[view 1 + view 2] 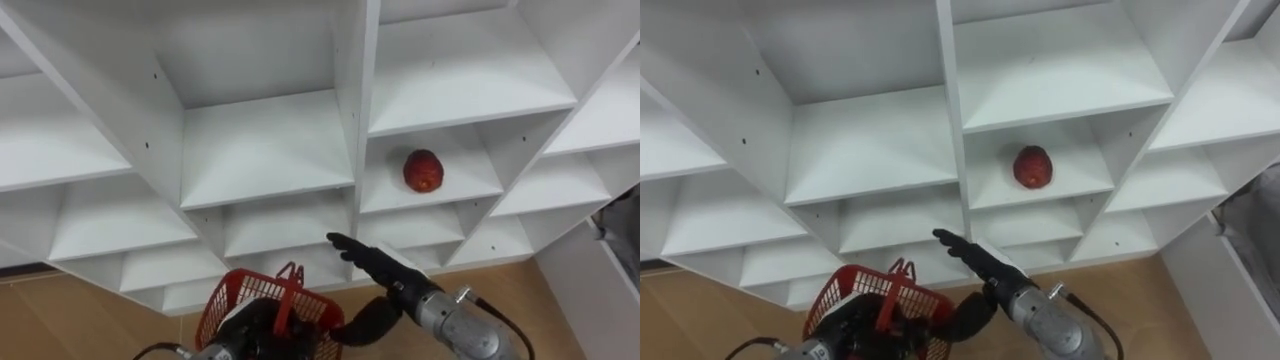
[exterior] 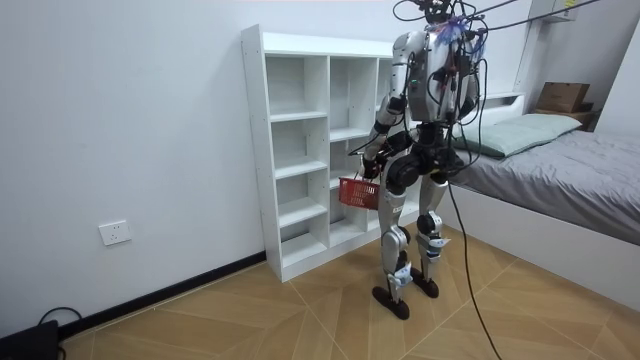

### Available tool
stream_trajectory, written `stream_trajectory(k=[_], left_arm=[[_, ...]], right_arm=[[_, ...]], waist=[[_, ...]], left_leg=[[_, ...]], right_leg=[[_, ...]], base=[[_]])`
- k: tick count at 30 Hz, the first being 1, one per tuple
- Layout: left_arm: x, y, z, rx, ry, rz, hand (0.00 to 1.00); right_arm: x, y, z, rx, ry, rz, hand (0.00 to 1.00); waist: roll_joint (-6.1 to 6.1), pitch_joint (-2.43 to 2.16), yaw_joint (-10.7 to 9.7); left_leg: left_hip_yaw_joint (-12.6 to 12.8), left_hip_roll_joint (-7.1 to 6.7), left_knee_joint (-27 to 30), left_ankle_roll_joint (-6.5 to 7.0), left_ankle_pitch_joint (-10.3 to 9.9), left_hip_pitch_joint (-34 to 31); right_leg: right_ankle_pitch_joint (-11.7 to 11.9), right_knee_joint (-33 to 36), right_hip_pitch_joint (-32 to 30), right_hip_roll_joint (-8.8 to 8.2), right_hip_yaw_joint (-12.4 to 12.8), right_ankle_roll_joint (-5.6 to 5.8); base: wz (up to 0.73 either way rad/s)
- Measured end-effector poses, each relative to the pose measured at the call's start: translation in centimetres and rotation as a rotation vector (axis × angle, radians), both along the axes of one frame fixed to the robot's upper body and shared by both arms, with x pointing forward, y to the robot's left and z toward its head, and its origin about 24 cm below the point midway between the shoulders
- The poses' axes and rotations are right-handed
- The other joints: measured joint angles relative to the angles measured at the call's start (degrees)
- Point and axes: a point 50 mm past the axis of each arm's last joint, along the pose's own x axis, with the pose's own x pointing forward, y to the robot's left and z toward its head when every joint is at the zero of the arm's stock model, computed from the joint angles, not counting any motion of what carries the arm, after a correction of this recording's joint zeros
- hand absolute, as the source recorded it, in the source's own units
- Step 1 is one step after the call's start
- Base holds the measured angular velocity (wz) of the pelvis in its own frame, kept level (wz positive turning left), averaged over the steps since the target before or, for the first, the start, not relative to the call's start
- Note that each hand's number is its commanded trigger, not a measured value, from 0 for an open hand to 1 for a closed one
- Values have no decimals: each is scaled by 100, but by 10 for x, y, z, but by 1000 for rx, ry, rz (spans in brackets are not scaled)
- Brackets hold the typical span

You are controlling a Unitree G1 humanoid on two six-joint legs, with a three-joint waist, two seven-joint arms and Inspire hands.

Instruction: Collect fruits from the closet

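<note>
My right hand [image 1: 385,268] is stretched forward with its fingers straight and relaxed, grasping nothing, the fingertips pointing at the lower shelves of the white closet [image 1: 350,120]. Just beside it, lower and to my left, my left hand [image 1: 255,328] is clenched round the handle of the red basket [image 1: 228,298], whose mesh wall shows in front of my wrist. The red fruit [image 1: 423,171] is higher up and a little to the right of my right hand, well apart from the fingertips. It rests on a white shelf in the compartment just right of the closet's middle upright, towards the front of that shelf. In the room view I stand upright on the wooden floor [image 2: 300,310], close before the closet, which stands against the white wall [image 2: 120,120]. The basket hangs at about hip height between me and the shelves, and a bed [image 2: 570,170] lies behind me on the room view's right
</note>
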Motion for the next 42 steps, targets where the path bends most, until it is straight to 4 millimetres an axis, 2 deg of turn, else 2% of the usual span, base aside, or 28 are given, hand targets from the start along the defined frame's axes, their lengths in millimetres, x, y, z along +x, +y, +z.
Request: stream_trajectory(k=[2,4,10,13,14,16,19,22,25,28,42], left_arm=[[0,1,0,3,-2,9,100],[0,2,0,11,-7,23,100],[0,0,0,16,-15,40,100],[0,1,0,26,-19,53,100],[0,2,0,29,-21,59,100],[1,4,1,27,-25,72,100],[2,7,1,32,-28,92,100],[3,8,2,41,-39,106,100],[8,7,7,36,-71,114,100],[11,13,9,44,-87,153,100],[17,18,21,22,-156,215,100]], right_arm=[[-1,0,2,9,-14,-17,0],[-1,-2,4,22,-32,-54,0],[-2,-17,3,6,-58,-183,0],[-4,-21,2,-5,-66,-226,0],[-5,-20,1,-5,-68,-238,0],[-7,-21,0,-4,-71,-257,0],[-5,-24,3,11,-90,-309,0],[-3,-27,9,21,-128,-357,0],[0,-33,13,20,-165,-405,0],[0,-37,14,11,-185,-443,0],[-1,-67,19,9,-224,-607,0]], waist=[[-2,-1,-18],[9,-7,-120],[-23,-12,-159],[-108,-23,-169],[-170,-54,-173],[-242,-83,-166],[-289,-72,-246],[-299,-59,-247],[-307,-54,-244],[-335,-19,-258],[-316,-22,-259]], left_leg=[[0,7,-18,-10,-6,73],[-19,6,-69,-10,-6,148],[4,-8,-207,-8,-5,412],[3,0,-276,-10,-5,581],[3,3,-283,-10,-5,600],[4,7,-283,-11,-6,612],[8,5,-294,-11,-6,700],[148,20,-403,-12,-7,894],[186,48,-419,-36,-22,961],[235,67,-430,-43,-26,1066],[251,76,-471,-58,-37,1157]], right_leg=[[5,-28,75,8,0,-1],[13,-102,176,22,-7,9],[12,-202,358,49,25,20],[16,-311,534,86,45,25],[16,-322,546,94,67,24],[18,-338,562,100,83,23],[41,-422,686,106,90,35],[43,-455,807,133,182,39],[87,-518,864,188,287,44],[94,-533,952,211,314,33],[101,-517,1000,222,316,27]], base=[[0],[2],[-4],[-3],[-6],[-6],[-1],[-13],[-14],[-9],[0]])
